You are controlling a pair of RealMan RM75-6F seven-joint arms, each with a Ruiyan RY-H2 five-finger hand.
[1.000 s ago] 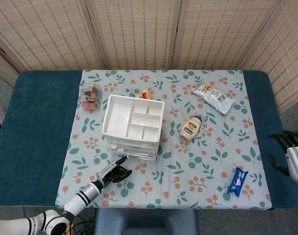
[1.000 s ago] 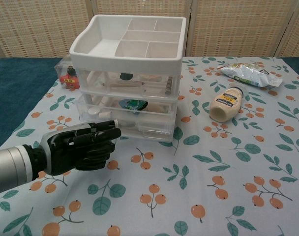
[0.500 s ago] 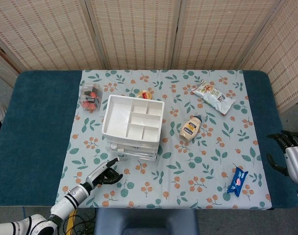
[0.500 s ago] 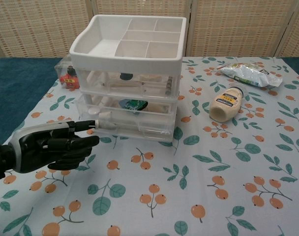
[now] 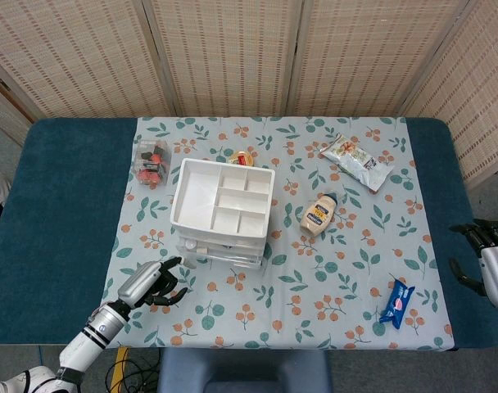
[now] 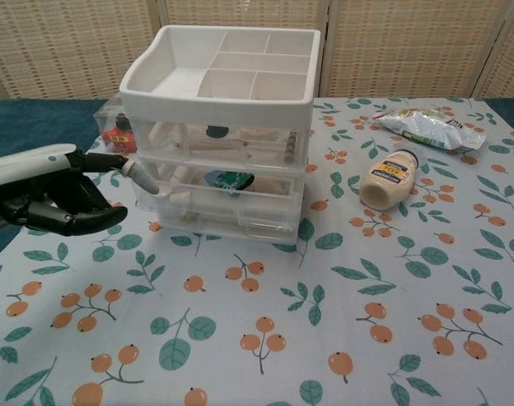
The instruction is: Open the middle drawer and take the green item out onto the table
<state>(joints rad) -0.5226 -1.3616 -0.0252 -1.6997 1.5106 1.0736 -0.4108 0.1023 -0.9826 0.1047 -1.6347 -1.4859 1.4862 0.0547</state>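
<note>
**Inspecting the drawer unit**

Reading left to right, we find the left hand [image 6: 58,190] holding a grey-white tube at its fingertips, fingers curled, beside the drawer unit [image 6: 219,127]. The green item [image 6: 230,178] lies inside the closed middle drawer [image 6: 223,184]. Label text unreadable. The right hand [image 5: 488,260], partly visible: grip undeterminable.

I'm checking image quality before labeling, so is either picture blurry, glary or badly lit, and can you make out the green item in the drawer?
Head view: even light, sharp, soft shadows, no glare. Chest view: sharp too, the left hand slightly soft at the frame edge; the clear drawer unit shows faint reflections, yet the green item reads through the front.
</note>
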